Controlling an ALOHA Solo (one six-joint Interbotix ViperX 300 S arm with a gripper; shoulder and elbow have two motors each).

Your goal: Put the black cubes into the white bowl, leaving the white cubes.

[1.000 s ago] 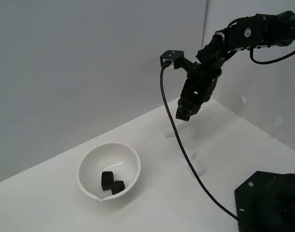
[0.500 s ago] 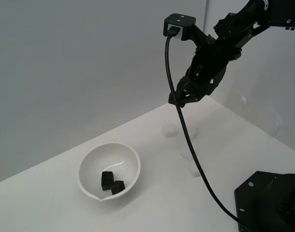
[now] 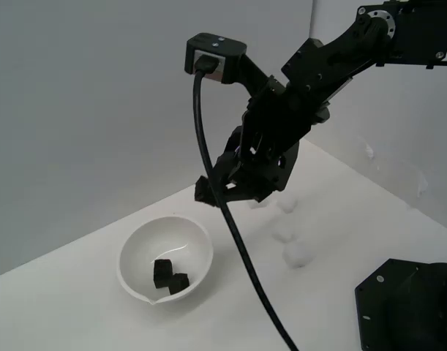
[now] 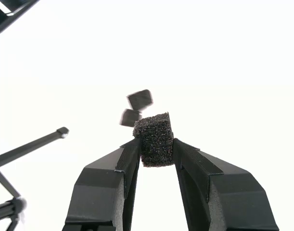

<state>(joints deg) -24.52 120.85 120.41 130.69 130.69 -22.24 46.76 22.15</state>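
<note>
My gripper (image 3: 207, 191) is shut on a black cube (image 4: 155, 139), held in the air just above and to the exterior view's right of the white bowl (image 3: 129, 247). In the wrist view the foam-like cube sits clamped between both fingertips (image 4: 130, 151). Two more black cubes (image 3: 162, 269) (image 3: 179, 282) lie together inside the bowl; the wrist view shows them beyond the held one (image 4: 139, 99) (image 4: 131, 117). Pale white cubes (image 3: 285, 205) (image 3: 284, 235) (image 3: 298, 254) rest on the white surface to the exterior view's right of the bowl, partly behind the arm.
The arm's black base (image 3: 406, 307) fills the lower corner at the exterior view's right. A thick black cable (image 3: 241, 252) hangs from the wrist camera down across the surface. A grey wall stands behind the table.
The arm has swung from above the white cubes toward the exterior view's left and lowered, carrying the black cube to a spot just beside and above the bowl. Bowl and its two cubes have not moved.
</note>
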